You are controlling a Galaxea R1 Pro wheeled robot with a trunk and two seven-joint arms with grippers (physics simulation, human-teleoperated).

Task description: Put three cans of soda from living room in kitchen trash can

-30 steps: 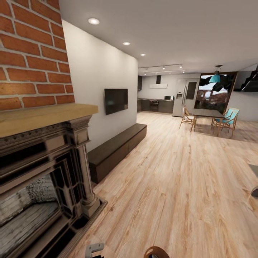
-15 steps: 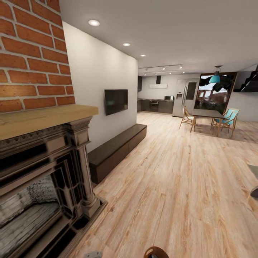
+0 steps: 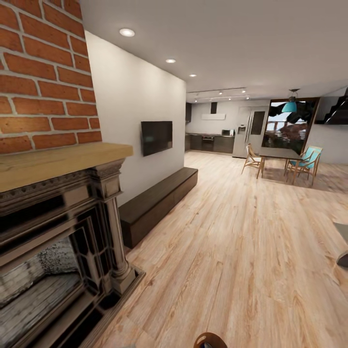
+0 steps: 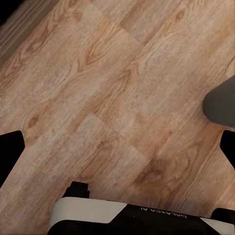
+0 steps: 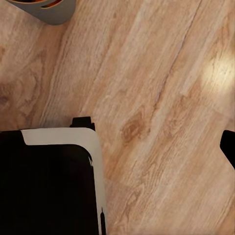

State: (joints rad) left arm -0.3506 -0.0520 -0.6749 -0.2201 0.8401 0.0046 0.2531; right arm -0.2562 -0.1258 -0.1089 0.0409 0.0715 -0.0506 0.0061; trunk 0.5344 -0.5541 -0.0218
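The living room [image 3: 203, 251] has a light wood plank floor [image 3: 251, 251] running from the near edge to the far wall, the boards pale with darker grain. On the left rises a red brick chimney [image 3: 43, 72] above a pale wood mantel [image 3: 58, 162] and an ornate dark fireplace [image 3: 63, 241]. Past it, along the same white wall, hangs a black TV [image 3: 156, 137], and a long low dark bench [image 3: 157, 198] sits on the floor below.

At the far end is the kitchen [image 3: 212, 137]: dark cabinets, a built-in oven [image 3: 208, 141], a steel fridge [image 3: 243, 138] and a white hood [image 3: 213, 116], with spotlights in the ceiling. To its right stands a dining table [image 3: 280, 154] with wood chairs, some teal, under a teal pendant lamp [image 3: 290, 105].

At the bottom edge of the head view a brown curved rim [image 3: 210, 340] with a dark inside is cut off; I cannot tell what it is.

The left gripper [image 4: 118, 149] hangs over bare floor, jaws wide, one black fingertip at each side of the picture. The robot's black, white-edged base [image 4: 88, 213] carries pale upside-down lettering [image 4: 161, 209] that seems to read "GALAXEA". A grey rounded shape [image 4: 223, 105] lies on the boards nearby.

The right gripper's one visible finger [image 5: 229, 147] sits far out to the side, so those jaws are spread too. A grey bowl-like object with orange inside [image 5: 49, 12] rests on the floor.
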